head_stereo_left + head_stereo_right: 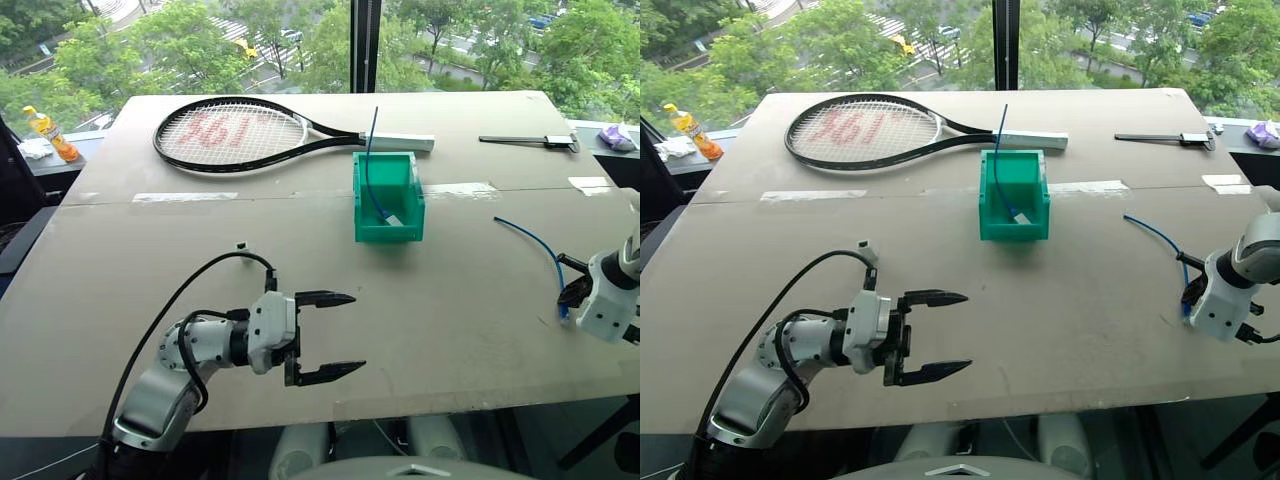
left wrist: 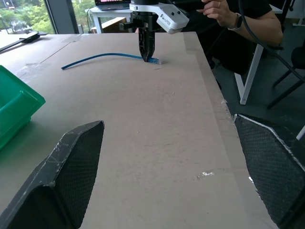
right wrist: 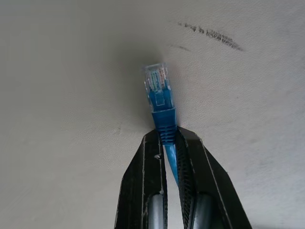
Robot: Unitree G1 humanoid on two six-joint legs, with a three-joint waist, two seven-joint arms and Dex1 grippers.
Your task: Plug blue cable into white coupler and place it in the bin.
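— What is on the table (image 1: 300,260) right now?

— Item one: the blue cable (image 1: 530,240), lying in a curve near the right edge of the table. Its clear plug end (image 3: 156,78) sits on the surface, pointing away from the fingers that grip it.

— Gripped by which tool?

— The right tool (image 3: 167,143), pointing steeply down. Its two black fingers are closed on the blue cable at the boot just behind the plug; the rest of the cable trails off across the table.

— And the left tool?

— The left tool (image 1: 322,336) hangs just above the near part of the table, level, its fingers spread wide with nothing between them. It is well apart from the cable.

— The bin?

— Item two: the bin (image 1: 388,200), green, upright around mid-table. A second, straight blue cable (image 1: 368,165) stands in it, sticking up past the rim, with a small white piece (image 1: 393,219) at its lower end on the bin floor.

— The white coupler?

— I cannot tell where it is.

— Anything else?

— A tennis racket (image 1: 235,135) beyond the bin, a dark flat tool (image 1: 525,140) at the far right, an orange bottle (image 1: 50,132) off the far left corner, and a person's hand (image 2: 221,12) seen past the table edge.
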